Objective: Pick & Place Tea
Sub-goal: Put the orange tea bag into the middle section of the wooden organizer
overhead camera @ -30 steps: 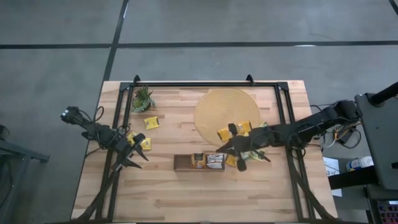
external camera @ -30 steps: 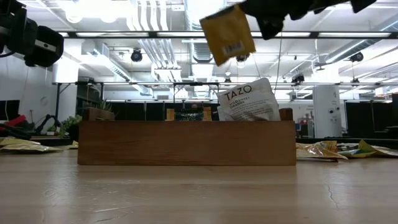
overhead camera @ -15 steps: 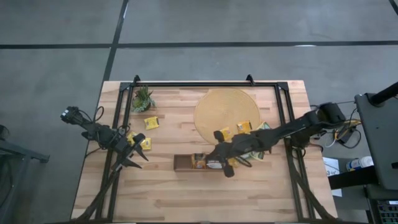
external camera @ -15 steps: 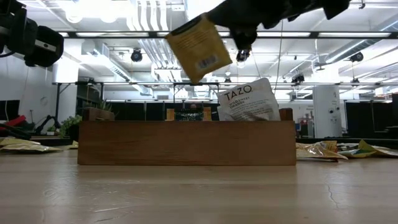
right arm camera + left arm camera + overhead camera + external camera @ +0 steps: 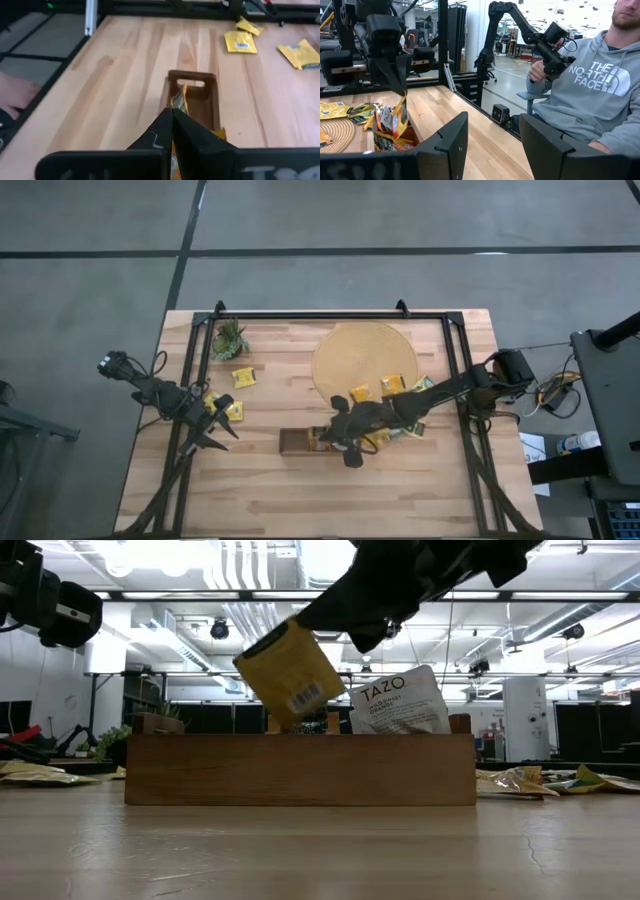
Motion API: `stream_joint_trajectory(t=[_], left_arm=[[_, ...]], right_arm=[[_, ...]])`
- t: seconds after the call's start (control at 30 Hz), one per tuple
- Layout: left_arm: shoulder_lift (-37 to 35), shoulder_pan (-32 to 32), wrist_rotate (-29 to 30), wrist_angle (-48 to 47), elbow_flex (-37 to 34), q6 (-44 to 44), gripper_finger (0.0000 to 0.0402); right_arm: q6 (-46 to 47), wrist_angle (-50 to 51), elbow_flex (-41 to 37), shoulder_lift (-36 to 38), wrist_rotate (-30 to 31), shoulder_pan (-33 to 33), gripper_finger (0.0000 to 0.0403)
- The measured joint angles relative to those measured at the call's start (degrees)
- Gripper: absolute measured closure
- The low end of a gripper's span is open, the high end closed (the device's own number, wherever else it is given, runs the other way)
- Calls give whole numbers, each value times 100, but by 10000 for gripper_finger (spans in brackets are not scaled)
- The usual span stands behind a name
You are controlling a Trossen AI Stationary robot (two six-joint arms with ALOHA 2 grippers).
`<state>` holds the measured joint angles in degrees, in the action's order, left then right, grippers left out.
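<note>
My right gripper (image 5: 340, 438) is shut on a yellow tea sachet (image 5: 288, 675) and hovers over the middle of the dark brown oblong tray (image 5: 296, 443). The tray (image 5: 300, 768) also holds a white-and-orange sachet (image 5: 398, 700) standing against its far wall. My left gripper (image 5: 215, 425) waits open near the table's left edge, beside yellow sachets (image 5: 235, 410) lying flat. Two more sachets (image 5: 360, 394) lie on the round mat (image 5: 365, 350). The left wrist view shows the held sachet (image 5: 400, 112) hanging over the tray. My right gripper pinches the yellow sachet between its two fingers by the upper edge (image 5: 322, 632). The fingers (image 5: 165, 131) come from above, slanting in from the table's right. The sachet hangs tilted below them, lifted clear, with its lowest corner (image 5: 288, 723) just above the tray's rim.
A small green plant (image 5: 230, 340) stands at the far left corner, with a loose sachet (image 5: 242, 377) near it. A heap of sachets (image 5: 415, 425) lies right of the tray. A black frame (image 5: 330, 315) edges the table. A person in a grey hoodie (image 5: 585, 85) sits beyond the table.
My right gripper has carried the yellow sachet toward the table's left, from over the tray's right end to over its middle, and has come down. The sachet now hangs lower and more tilted, close above the tray. It stays shut.
</note>
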<state>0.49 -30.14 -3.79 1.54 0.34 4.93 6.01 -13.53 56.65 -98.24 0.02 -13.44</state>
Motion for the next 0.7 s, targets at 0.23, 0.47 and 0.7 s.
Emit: stream_joint_trajectory(t=[0.23, 0.47, 0.7], left_arm=[[17, 0, -1, 0, 0, 0, 230], [17, -1, -1, -2, 0, 0, 230], [17, 1, -1, -2, 0, -1, 230]], right_arm=[[-42, 362, 28, 9, 42, 106, 394], [-69, 763, 23, 13, 320, 122, 394], [-68, 1165, 17, 13, 409, 200, 394]])
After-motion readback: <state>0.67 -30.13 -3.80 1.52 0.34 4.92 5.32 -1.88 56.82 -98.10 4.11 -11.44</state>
